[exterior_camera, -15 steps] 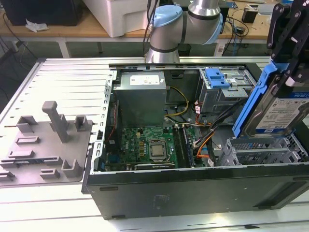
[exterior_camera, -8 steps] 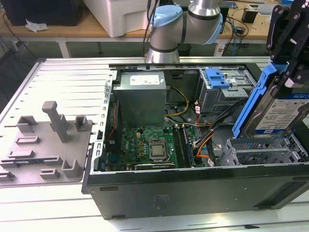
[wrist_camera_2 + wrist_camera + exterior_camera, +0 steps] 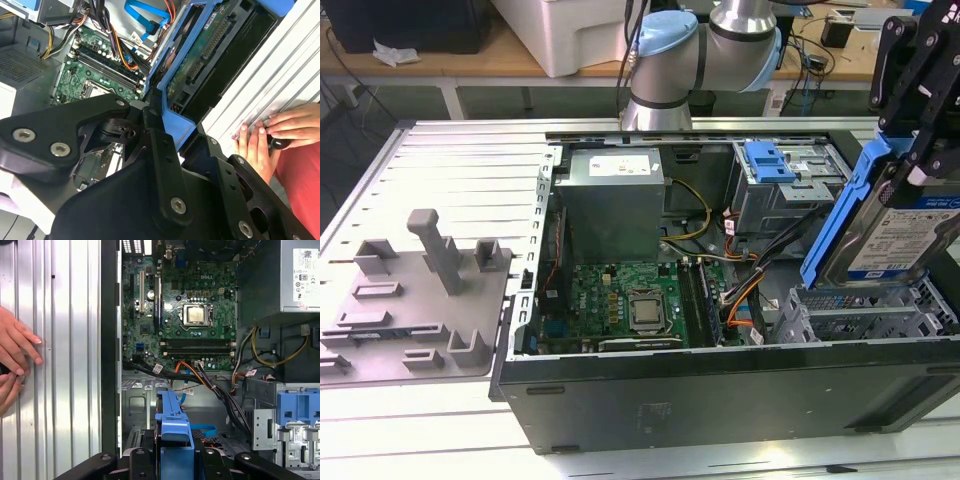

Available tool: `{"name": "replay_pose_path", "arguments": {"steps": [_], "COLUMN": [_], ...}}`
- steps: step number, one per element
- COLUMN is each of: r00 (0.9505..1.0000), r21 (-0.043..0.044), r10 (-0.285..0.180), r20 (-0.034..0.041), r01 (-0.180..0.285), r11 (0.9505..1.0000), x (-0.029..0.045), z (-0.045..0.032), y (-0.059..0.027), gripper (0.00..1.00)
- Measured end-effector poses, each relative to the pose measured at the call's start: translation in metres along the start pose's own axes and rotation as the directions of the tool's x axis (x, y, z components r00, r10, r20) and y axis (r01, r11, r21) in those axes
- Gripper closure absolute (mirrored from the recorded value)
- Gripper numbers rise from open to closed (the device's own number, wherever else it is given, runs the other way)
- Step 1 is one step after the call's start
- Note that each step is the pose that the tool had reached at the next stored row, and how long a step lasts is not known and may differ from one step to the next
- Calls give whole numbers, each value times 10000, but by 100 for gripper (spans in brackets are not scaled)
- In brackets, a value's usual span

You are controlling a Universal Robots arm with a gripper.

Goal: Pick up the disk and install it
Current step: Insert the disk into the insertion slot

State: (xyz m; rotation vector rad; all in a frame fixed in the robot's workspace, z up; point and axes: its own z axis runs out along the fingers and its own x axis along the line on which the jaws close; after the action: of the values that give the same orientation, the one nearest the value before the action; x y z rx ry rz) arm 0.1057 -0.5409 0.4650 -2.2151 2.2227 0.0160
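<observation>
In the exterior view the disk [image 3: 898,238], a silver drive with a white-and-blue label in a blue plastic carrier, hangs tilted over the open computer case [image 3: 720,385] at its right end. My gripper [image 3: 923,140] comes down from above, its black fingers shut on the disk's upper end. Just under the disk lies a perforated metal bay [image 3: 865,312]. In the second wrist view the disk [image 3: 202,57] shows its circuit-board underside past the black fingers [image 3: 155,145]. The first wrist view shows the blue carrier [image 3: 175,432] edge-on between the gripper [image 3: 175,465] links.
A grey drive cage with a blue latch [image 3: 770,160] and a grey power-supply box [image 3: 612,205] sit at the back of the case, the motherboard [image 3: 630,300] and loose cables [image 3: 740,290] in the middle. A person's hands [image 3: 265,135] rest on the ribbed table. A grey fixture plate [image 3: 420,300] lies at the exterior view's left.
</observation>
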Motion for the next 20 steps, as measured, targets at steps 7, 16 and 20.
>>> {"name": "replay_pose_path", "arguments": {"steps": [7, 16, 20], "r00": [9999, 9996, 9996], "r21": [-2, -2, -3], "r10": [-162, -269, -271], "r20": [-3, -7, -7], "r01": [162, 269, 271], "r11": [9999, 9996, 9996], "x": [0, 2, 2], "z": [5, 15, 23], "y": [0, 0, -3], "gripper": [63, 63, 63]}}
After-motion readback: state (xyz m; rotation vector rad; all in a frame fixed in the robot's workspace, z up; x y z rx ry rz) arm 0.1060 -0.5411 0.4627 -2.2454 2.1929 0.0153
